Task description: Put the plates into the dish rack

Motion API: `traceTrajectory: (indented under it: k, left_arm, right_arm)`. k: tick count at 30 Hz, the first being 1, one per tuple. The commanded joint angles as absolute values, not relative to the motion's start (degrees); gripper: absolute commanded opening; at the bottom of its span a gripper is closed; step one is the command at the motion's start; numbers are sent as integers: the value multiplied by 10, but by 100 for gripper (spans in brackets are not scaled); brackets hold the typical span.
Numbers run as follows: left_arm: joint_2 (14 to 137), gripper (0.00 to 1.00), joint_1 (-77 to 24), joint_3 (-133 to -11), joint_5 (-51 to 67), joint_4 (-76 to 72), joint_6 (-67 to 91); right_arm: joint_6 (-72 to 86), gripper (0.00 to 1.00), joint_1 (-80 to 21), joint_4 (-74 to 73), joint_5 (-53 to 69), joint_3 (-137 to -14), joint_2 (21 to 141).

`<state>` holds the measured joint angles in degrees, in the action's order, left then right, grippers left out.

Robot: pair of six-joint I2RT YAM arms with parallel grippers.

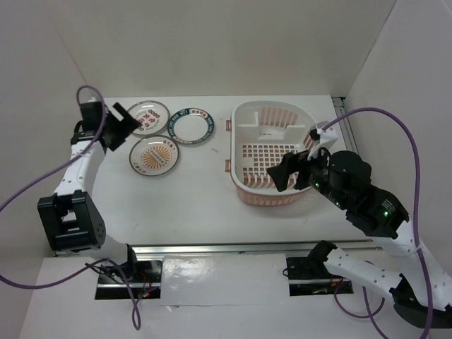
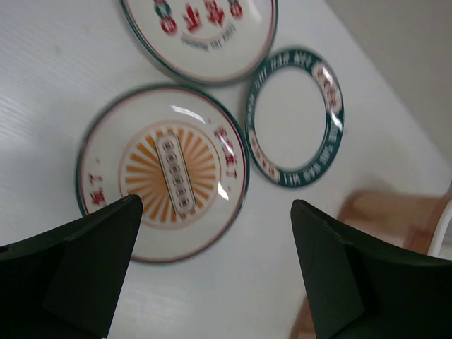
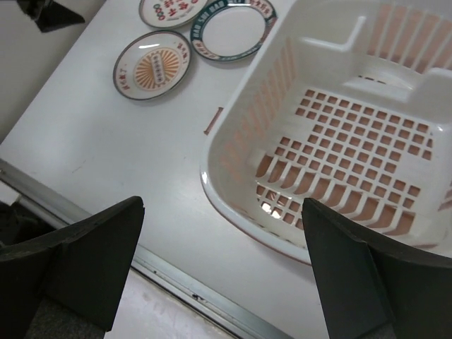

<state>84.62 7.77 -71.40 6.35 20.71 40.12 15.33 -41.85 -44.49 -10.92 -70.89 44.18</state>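
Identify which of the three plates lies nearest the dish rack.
The teal-ringed plate with the plain white centre; the sunburst plate and the red-lettered plate sit farther from the dish rack.

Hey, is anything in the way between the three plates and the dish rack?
Nothing visible. Only table surface lies between the teal-ringed plate, the nearest one, and the left wall of the dish rack.
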Motion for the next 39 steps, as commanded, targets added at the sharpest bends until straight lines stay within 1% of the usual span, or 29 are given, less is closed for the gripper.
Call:
traceTrajectory:
  k: [1, 3, 7, 11, 16, 25, 27, 31, 34, 37, 38, 39]
  left_arm:
    - [885, 100, 176, -739, 174, 72, 463]
    - [914, 100, 192, -749, 186, 62, 463]
    - [978, 100, 198, -762, 163, 20, 451]
    - [1085, 100, 212, -795, 163, -6, 446]
    - [1135, 100, 228, -801, 141, -32, 451]
    - [1254, 100, 228, -874, 185, -68, 496]
    - [1281, 97, 228, -888, 197, -78, 509]
    - [1317, 96, 216, -919, 202, -83, 514]
    - [1337, 90, 204, -943, 202, -83, 526]
    - [1351, 80, 199, -954, 196, -78, 533]
    - [1357, 78, 193, -954, 196, -78, 538]
    - [1357, 78, 192, -954, 196, -78, 538]
  right_arm:
    - [149, 100, -416, -388, -46, -689, 445]
    - [143, 100, -416, -395, -46, -683, 445]
    - [138, 100, -416, -401, -46, -670, 429]
    - [143, 100, -416, -396, -30, -664, 415]
    - [156, 100, -416, -396, 2, -652, 404]
    - [172, 100, -416, -384, 15, -625, 397]
    - [177, 100, -416, -390, 15, -620, 397]
    - [178, 100, -416, -396, 10, -608, 392]
    - [178, 100, -416, -396, 4, -603, 392]
    - [178, 100, -416, -384, 10, -597, 408]
    - [178, 100, -416, -384, 11, -592, 415]
    - [178, 100, -416, -376, 18, -592, 415]
